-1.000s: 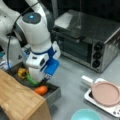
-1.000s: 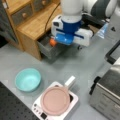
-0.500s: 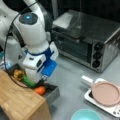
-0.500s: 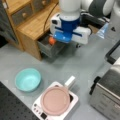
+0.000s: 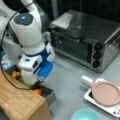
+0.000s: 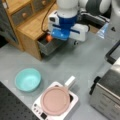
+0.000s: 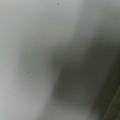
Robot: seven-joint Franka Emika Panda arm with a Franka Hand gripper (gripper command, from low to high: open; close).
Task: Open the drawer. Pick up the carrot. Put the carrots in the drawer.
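Carrot, the small stubby orange tapered piece (image 5: 38, 91), shows at the lower left of a front view, inside the open shallow grey metal drawer (image 5: 49, 94) and just beside its front corner; in the other camera it is the orange spot (image 6: 49, 38) at the upper left, at the drawer's (image 6: 47, 46) mouth. The fingers are hidden behind the white-and-blue gripper (image 5: 35, 83) body, which hangs low over the drawer in both front views (image 6: 65, 37), so I cannot tell whether they are spread, closed, or touching the carrot. The wrist view gives only grey blur.

Outward, a yellow vegetable (image 5: 16, 74) and a green one (image 5: 25, 83) lie in the same drawer, under the gripper, beside the light wooden-topped cabinet (image 5: 17, 102).

My judgement of the risks: the carrot lies close to the drawer's rim, so a nudge could roll it onto the grey surface (image 5: 67, 80). With the gripper so deep, any sideways move could strike the drawer wall or the cabinet top.
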